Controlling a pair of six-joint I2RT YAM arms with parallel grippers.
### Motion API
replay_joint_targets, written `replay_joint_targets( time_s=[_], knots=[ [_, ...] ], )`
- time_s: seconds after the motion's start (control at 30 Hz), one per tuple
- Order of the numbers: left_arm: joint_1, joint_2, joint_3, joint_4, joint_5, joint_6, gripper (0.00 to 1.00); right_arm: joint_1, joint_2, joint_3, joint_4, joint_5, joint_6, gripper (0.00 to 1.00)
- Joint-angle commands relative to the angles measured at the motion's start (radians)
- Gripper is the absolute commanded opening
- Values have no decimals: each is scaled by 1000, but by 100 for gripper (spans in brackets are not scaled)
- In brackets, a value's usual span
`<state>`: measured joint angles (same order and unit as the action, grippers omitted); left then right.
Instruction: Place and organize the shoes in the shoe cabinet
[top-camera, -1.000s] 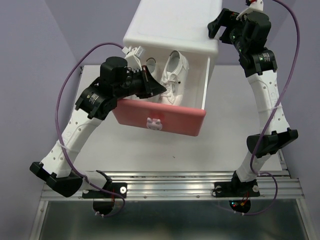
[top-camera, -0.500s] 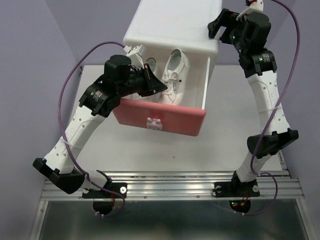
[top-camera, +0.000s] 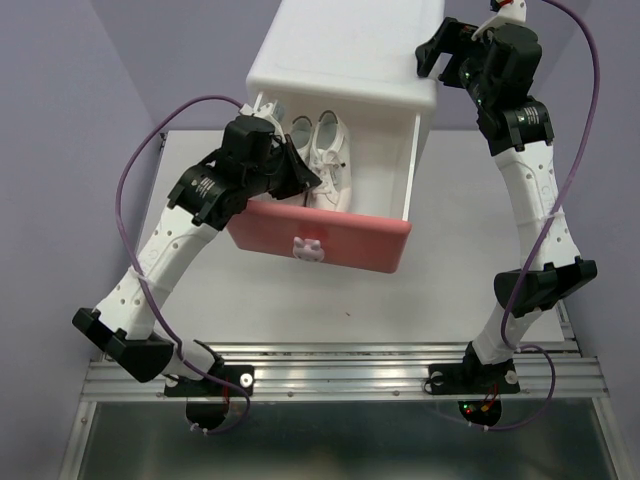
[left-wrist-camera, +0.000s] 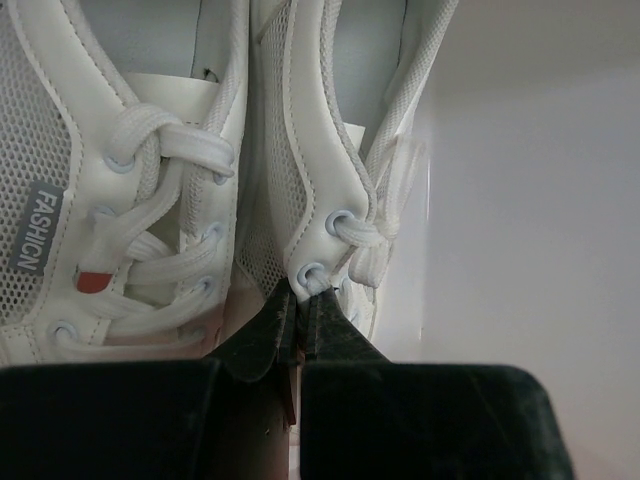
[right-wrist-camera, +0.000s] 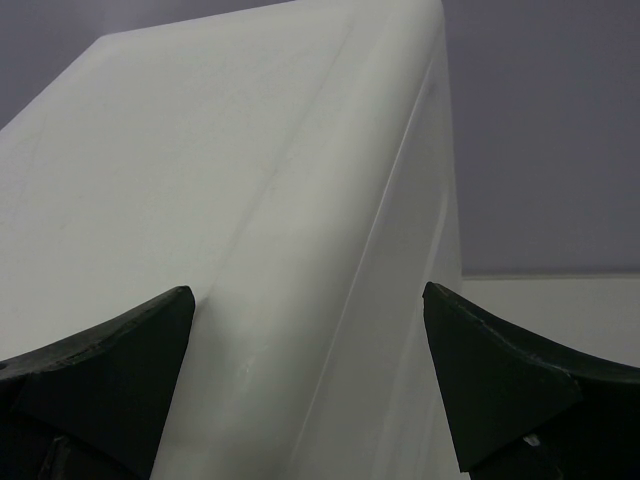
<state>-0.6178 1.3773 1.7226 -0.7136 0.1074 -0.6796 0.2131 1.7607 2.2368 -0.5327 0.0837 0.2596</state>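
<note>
The white shoe cabinet (top-camera: 350, 50) stands at the back with its darker pink drawer (top-camera: 330, 235) pulled open. Two white shoes lie side by side in the drawer. The right one (top-camera: 332, 160) shows plainly and the left one (top-camera: 300, 128) is partly behind my arm. My left gripper (top-camera: 303, 182) reaches into the drawer and is shut on the eyelet edge of the right white shoe (left-wrist-camera: 310, 200); the fingertips (left-wrist-camera: 300, 296) pinch it next to the other shoe (left-wrist-camera: 120, 200). My right gripper (top-camera: 432, 52) is open, astride the cabinet's top right corner (right-wrist-camera: 250, 200). The orange pair is out of view.
The drawer front carries a white bunny knob (top-camera: 308, 246). The drawer's white right wall (top-camera: 410, 170) stands beside the shoes. The white tabletop (top-camera: 330, 310) lies in front of the cabinet, with purple walls around.
The held white shoe has moved left and down, from leaning across the drawer to lying beside the other shoe. My left gripper went deeper into the drawer. The right arm has not moved.
</note>
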Motion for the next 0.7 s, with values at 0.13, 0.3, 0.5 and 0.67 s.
replay_joint_targets(
  time_s=[0.13, 0.3, 0.5, 0.67],
  knots=[
    [1, 77, 143, -127, -68, 37, 0, -8, 123, -63, -435, 70, -149, 100],
    [0, 101, 173, -153, -87, 46, 0, -8, 135, -40, -440, 79, -149, 100],
    [0, 106, 180, -213, -89, 60, 0, -8, 132, -51, -440, 93, -148, 100],
    [0, 103, 212, -247, -63, 78, 0, -8, 131, -51, -434, 94, -143, 100]
  ],
)
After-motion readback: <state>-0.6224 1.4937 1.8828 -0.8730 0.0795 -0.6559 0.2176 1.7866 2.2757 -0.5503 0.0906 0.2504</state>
